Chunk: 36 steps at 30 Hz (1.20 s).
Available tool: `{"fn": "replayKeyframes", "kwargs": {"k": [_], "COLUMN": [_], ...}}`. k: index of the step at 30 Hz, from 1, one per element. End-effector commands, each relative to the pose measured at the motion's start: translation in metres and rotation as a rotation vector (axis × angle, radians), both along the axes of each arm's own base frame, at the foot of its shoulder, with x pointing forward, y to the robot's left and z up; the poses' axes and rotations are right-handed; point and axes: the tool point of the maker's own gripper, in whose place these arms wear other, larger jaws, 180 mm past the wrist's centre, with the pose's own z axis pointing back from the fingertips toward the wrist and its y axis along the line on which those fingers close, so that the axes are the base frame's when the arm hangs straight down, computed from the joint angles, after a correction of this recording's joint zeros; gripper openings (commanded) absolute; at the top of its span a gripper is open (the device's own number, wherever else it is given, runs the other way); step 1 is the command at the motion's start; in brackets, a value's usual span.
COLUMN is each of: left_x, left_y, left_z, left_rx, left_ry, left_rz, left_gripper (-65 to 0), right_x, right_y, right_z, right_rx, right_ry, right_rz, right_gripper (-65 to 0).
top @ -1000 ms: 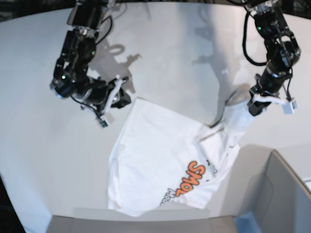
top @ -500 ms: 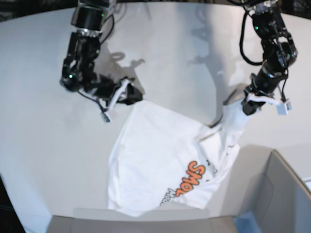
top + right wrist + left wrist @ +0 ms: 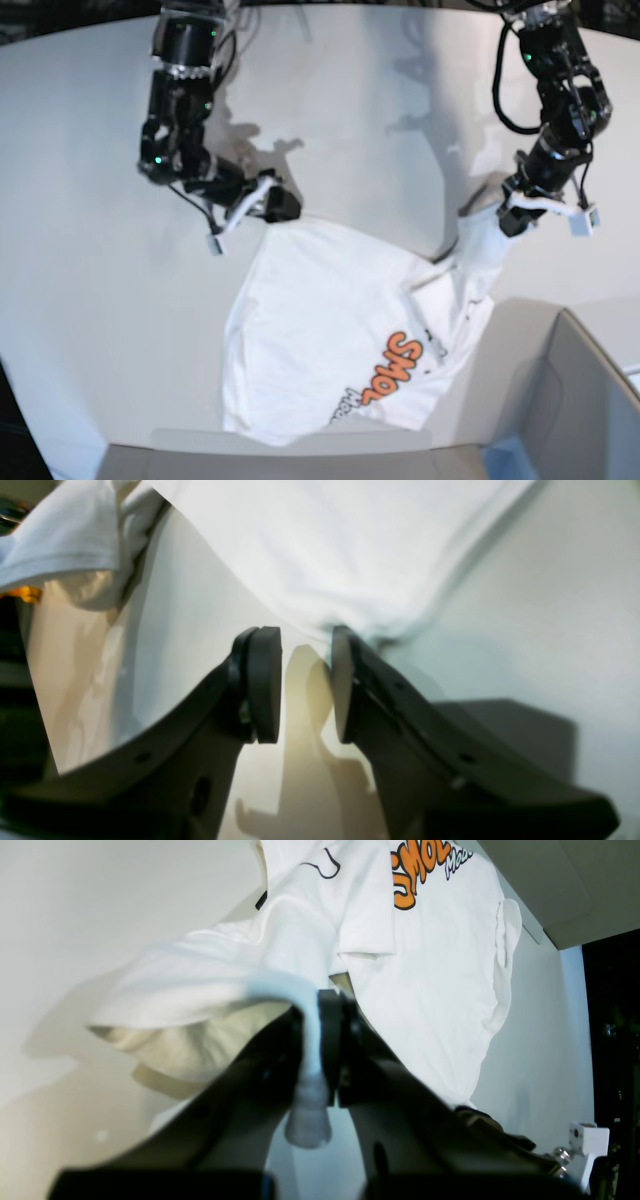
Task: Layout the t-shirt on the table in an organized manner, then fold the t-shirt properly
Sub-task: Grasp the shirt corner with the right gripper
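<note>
The white t-shirt (image 3: 330,320) lies rumpled and slanted on the white table (image 3: 90,250), orange lettering up near its lower edge. My left gripper (image 3: 510,222) is shut on a raised fold at the shirt's right side; the left wrist view shows cloth (image 3: 440,970) pinched between the jaws of that gripper (image 3: 320,1000). My right gripper (image 3: 283,207) is open at the shirt's upper left corner. In the right wrist view the gripper (image 3: 305,680) has a gap between its pads, and the shirt's corner (image 3: 340,540) hangs just past the right pad (image 3: 340,690).
A grey open-topped bin (image 3: 590,400) stands at the front right, its rim also running along the front edge. It shows at the top right of the left wrist view (image 3: 540,880). The shirt's lower edge overlaps that rim.
My right arm has swung to the right, bringing its gripper up to the shirt's upper left corner. My left gripper has stayed almost still, holding the cloth.
</note>
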Motion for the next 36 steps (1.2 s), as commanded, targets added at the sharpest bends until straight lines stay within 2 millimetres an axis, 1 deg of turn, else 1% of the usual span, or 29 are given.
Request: {"fn": "replayKeyframes", "kwargs": {"k": [1,4,8,10,14,15,18,21,23,24,27,31,34,36], "left_x": [0.006,0.006,0.006,0.006,0.005,0.005,0.005,0.005,0.006,0.006,0.006,0.005,0.005,0.005], "left_y": [0.003,0.003,0.003,0.004,0.005,0.005,0.005,0.005,0.004,0.004,0.004,0.004,0.004,0.004], "left_z": [0.013,0.014,0.014,0.014,0.014,0.013,0.013,0.013,0.013,0.013,0.013,0.013,0.013,0.013], "left_rx": [0.017,0.017,0.016,0.018,0.020,0.019,0.022,0.022,0.022,0.022,0.022,0.021,0.021,0.021], "left_ry": [-0.047,-0.049,-0.049,-0.048,-0.047,-0.047,-0.046,-0.046,-0.046,-0.046,-0.046,-0.044,-0.044,-0.044], "left_rz": [-0.001,-0.001,-0.001,0.000,0.002,0.001,0.000,0.000,-0.002,-0.002,-0.002,-0.003,-0.003,-0.003], "left_gripper": [-65.0,-65.0,-65.0,-65.0,-65.0,-65.0,-65.0,-65.0,-65.0,-65.0,-65.0,-65.0,-65.0,-65.0], "right_x": [0.011,0.015,0.022,0.025,0.026,0.027,0.021,0.010,-0.001,-0.005,-0.016,-0.019,-0.019,-0.014], "right_y": [0.016,0.029,0.047,0.050,0.050,0.049,0.051,0.054,0.048,0.041,0.026,0.002,-0.005,-0.018], "right_z": [0.020,0.024,0.031,0.031,0.029,0.032,0.047,0.072,0.083,0.084,0.072,0.051,0.048,0.048], "right_rx": [0.041,0.034,0.058,0.064,0.054,0.051,0.051,0.065,0.079,0.086,0.080,0.035,0.022,0.019], "right_ry": [-0.048,-0.030,-0.056,-0.052,-0.020,-0.024,-0.068,-0.125,-0.125,-0.105,-0.008,0.087,0.101,0.100], "right_rz": [0.012,0.014,-0.014,-0.048,-0.087,-0.092,-0.084,-0.104,-0.161,-0.211,-0.326,-0.430,-0.457,-0.495], "right_gripper": [-46.9,-46.9,-46.9,-46.9,-46.9,-46.9,-46.9,-46.9,-46.9,-46.9,-46.9,-46.9,-46.9,-46.9]}}
